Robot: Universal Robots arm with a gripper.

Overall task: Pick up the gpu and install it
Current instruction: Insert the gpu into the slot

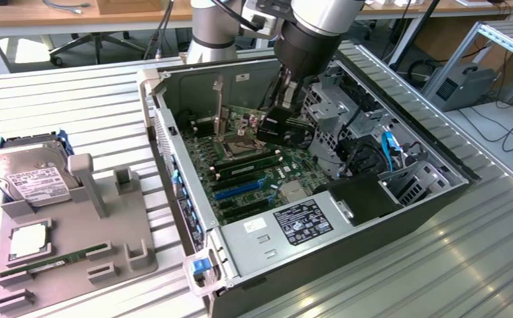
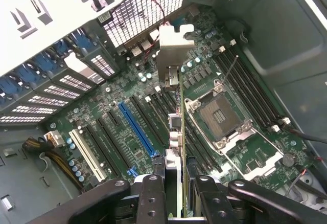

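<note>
The gpu [image 2: 177,127] is seen edge-on in the wrist view as a thin card running away from me, with its silver bracket [image 2: 171,55] at the far end near the case's rear grille. My gripper [image 2: 176,201] is shut on the card's near end, one black finger on each face. The card hangs over the motherboard, above the black slots between the blue slot [image 2: 137,129] and the CPU socket [image 2: 219,114]. Whether it touches a slot I cannot tell. In the exterior view my gripper [image 1: 272,126] is inside the open computer case [image 1: 266,232], holding the gpu [image 1: 225,118] upright.
On the exterior view's left, a grey fixture [image 1: 71,245] holds a silver hard drive [image 1: 26,173], a CPU chip [image 1: 28,240] and a green memory stick [image 1: 57,260]. Drive cages [image 1: 332,109] and cables crowd the case's right side. The case walls close in around the arm.
</note>
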